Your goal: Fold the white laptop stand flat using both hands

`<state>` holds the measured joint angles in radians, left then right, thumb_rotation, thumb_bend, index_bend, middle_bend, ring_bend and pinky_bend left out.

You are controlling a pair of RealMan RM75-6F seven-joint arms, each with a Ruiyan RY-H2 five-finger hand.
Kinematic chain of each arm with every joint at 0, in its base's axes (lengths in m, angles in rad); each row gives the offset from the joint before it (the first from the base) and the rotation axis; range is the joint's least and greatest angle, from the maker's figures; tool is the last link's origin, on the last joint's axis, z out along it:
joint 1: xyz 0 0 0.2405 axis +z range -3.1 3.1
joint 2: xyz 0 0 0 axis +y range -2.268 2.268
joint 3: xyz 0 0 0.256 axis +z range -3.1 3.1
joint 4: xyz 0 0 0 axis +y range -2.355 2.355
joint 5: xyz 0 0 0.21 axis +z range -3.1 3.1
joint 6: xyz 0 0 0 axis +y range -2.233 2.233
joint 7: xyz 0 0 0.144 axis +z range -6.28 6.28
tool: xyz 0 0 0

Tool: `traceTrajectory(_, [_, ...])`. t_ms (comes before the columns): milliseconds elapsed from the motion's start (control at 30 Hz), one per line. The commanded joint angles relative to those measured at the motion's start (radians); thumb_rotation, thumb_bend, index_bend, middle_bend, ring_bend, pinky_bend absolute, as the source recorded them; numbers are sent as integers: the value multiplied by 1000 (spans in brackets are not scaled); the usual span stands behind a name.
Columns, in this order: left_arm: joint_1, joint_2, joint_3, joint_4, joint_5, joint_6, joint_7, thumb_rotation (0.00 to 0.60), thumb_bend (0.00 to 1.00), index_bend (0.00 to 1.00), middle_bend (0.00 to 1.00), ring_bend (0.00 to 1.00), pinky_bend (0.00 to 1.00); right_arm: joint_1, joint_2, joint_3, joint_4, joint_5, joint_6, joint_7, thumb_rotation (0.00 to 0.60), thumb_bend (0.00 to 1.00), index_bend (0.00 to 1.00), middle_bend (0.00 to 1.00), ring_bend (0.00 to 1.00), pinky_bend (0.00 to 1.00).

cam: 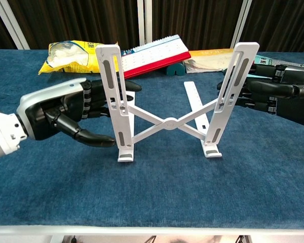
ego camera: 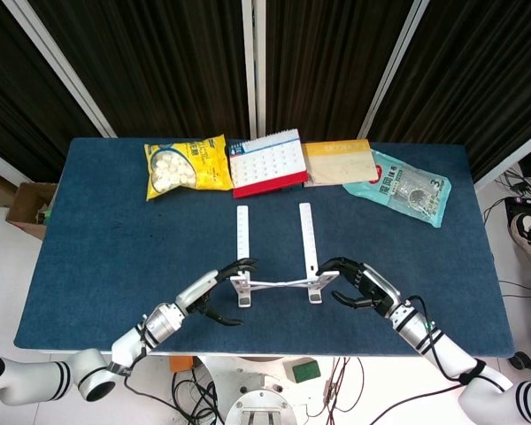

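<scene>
The white laptop stand (cam: 167, 122) stands unfolded on the blue table, two slotted uprights joined by a cross brace; from above the stand (ego camera: 274, 257) sits near the front centre. My left hand (cam: 66, 114) cups the left upright from outside. Its fingers (cam: 124, 87) reach behind that upright and the thumb points at the lower part in front, without a clear grip. My right hand (cam: 266, 91) is at the outer side of the right upright, fingers reaching behind it. In the head view the left hand (ego camera: 217, 288) and right hand (ego camera: 358, 283) flank the stand.
Along the far edge lie a yellow snack bag (ego camera: 186, 166), a red-based desk calendar (ego camera: 265, 162), a tan envelope (ego camera: 338, 162) and a teal pouch (ego camera: 407, 188). The table's front edge (cam: 152, 228) runs close below the stand.
</scene>
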<state>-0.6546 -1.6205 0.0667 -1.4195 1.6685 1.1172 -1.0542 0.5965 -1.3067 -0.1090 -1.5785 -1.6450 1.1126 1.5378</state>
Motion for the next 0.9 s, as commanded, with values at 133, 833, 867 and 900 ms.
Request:
traceTrajectory(133, [-5,10,50,-15,12,-21,-132,600,0,166,57,40,261,4,-2,10,0,6,-8,-5,600,327,339,339,153,103])
traceTrajectory(833, [131,268,9,-147,-35,216,267,600,0,166,57,40,196,100,-244,301,15,379,-142,-708,600,148,2,159,47,92])
traceTrajectory(867, [144,286,10,-159,-43,224,310,600,0,166,57,40,196,112,-267,322,30,422,-154,-750,600,149,0,141,35,91])
traceTrajectory(900, [153,298,10,-167,-49,229,340,600,0,166,56,40,196,118,-285,340,42,458,-157,-779,600,149,0,126,25,90])
